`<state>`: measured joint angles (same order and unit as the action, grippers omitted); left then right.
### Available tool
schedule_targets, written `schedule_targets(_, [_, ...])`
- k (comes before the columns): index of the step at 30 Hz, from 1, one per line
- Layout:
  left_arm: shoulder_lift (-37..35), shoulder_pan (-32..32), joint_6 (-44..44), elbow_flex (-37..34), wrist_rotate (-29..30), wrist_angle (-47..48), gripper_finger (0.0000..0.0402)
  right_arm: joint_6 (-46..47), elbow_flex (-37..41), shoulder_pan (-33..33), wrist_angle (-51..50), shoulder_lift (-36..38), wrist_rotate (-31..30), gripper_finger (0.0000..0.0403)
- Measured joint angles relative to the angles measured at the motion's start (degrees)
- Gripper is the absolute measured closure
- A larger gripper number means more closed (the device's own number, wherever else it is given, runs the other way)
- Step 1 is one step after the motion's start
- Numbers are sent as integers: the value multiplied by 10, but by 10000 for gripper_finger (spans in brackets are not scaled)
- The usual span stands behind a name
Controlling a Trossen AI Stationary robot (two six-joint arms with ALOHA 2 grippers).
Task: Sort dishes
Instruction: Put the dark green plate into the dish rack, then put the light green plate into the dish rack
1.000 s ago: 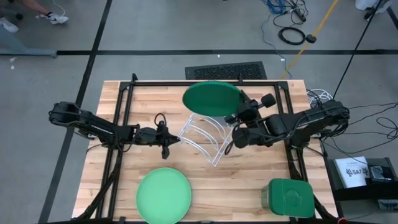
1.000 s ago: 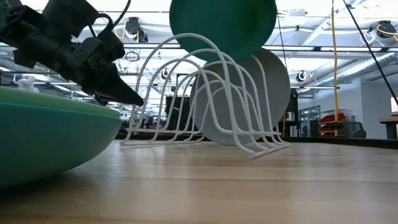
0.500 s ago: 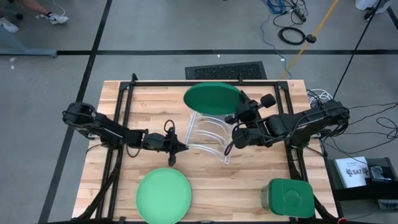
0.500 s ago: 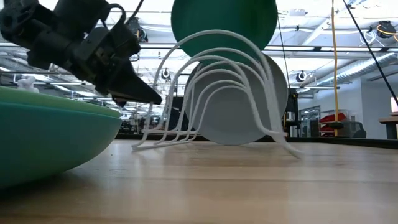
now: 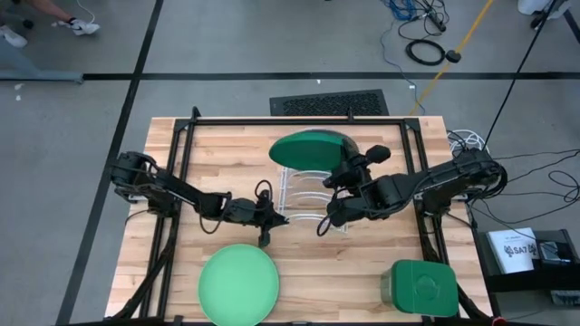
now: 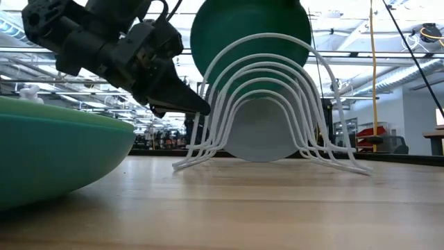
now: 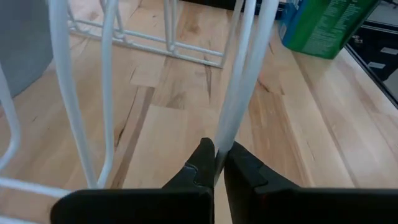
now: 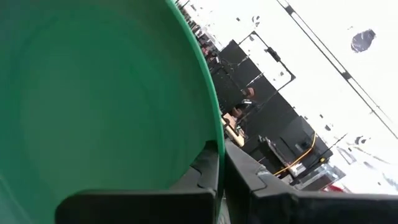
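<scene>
My left gripper (image 5: pixel 279 220) is shut on a wire of the white wire rack (image 5: pixel 313 192) at the table's middle; it also shows in the low view (image 6: pixel 198 107). My right gripper (image 5: pixel 343 168) is shut on the dark green plate (image 5: pixel 313 149), held over the rack's far side. The grey plate (image 6: pixel 260 135) stands on edge in the rack. The light green plate (image 5: pixel 238 283) lies flat on the table near the near edge, and fills the low view's left (image 6: pixel 55 153). No teal plate shows apart from it. My left gripper pinches one arched wire of the rack (image 7: pixel 233 112) between its two fingers, low on the rack's left side. The fingers come nearly level from the table's left and lie across the wire. The rack's feet stay on the table. My right gripper pinches the dark green plate's rim (image 8: pixel 211 134) between its two fingers, one finger on each face. It comes at the plate from the table's right. The plate is lifted clear, tilted steeply, just above the rack's arches (image 6: pixel 250 35).
A green square lidded container (image 5: pixel 421 288) stands at the near right corner. A black frame (image 5: pixel 181 136) runs along the table's left, far and right sides. Bare wood lies between the rack and the container.
My left gripper has gone toward the table's right and a little nearer, still shut on the rack wire. The rack has turned about on the table; its arches now face the near edge squarely. My right gripper has shifted a little toward the left and the dark green plate has tipped steeper.
</scene>
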<state>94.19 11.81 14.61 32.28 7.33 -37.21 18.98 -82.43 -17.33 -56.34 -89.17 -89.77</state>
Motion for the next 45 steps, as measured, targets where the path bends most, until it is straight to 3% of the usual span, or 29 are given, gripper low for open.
schedule_targets(20, [6, -4, -44, 12, 2, 3, 379, 91, 0, 22, -166, -127, 138, 397])
schedule_targets(31, [1, -4, -12, 12, 21, 7, 243, 137, 0, 24, -238, -136, 171, 266])
schedule_targets(37, [-36, -4, -3, 12, 22, 24, 235, 131, 0, 11, -274, -136, 166, 212])
schedule_targets(45, [-149, -4, -19, 12, 39, 170, 235, 135, 0, -24, -322, -136, 149, 202])
